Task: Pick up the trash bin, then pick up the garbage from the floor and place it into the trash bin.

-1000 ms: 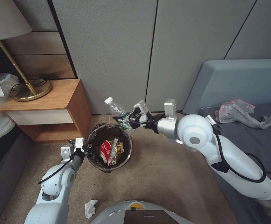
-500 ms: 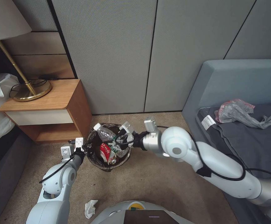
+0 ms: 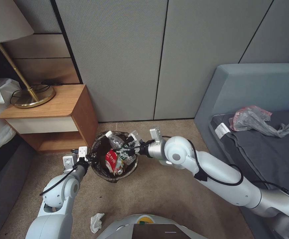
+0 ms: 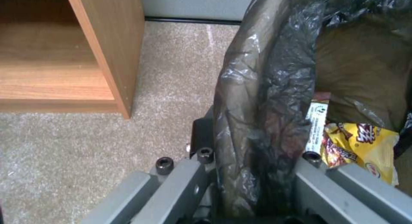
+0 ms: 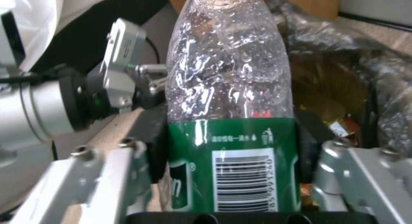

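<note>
The trash bin point(image 3: 99, 172), dark liner over its rim, stands on the carpet beside the nightstand. My left gripper point(image 3: 88, 160) is shut on its near-left rim; the left wrist view shows the liner-wrapped rim point(image 4: 257, 105) pinched between the jaws of the left gripper point(image 4: 253, 159). My right gripper point(image 3: 127, 150) is opening around the clear bottle with the green label point(image 3: 115, 141), tilted in the bin's mouth; up close the bottle point(image 5: 227, 88) fills the right gripper point(image 5: 231, 137). Red-and-white snack bags point(image 3: 112, 161) and a yellow wrapper point(image 4: 365, 143) lie inside. A white tissue point(image 3: 96, 221) lies on the floor near my base.
The wooden nightstand point(image 3: 51, 113) with a brass lamp point(image 3: 31, 96) stands close left of the bin. A grey-blue sofa point(image 3: 250, 86) with a crumpled plastic bag point(image 3: 254, 119) lies to the right. The wall runs just behind; open carpet point(image 3: 171, 192) lies in front.
My right arm has swung left and down, carrying the bottle from above the bin's far rim into its mouth. The left gripper stays on the rim.
</note>
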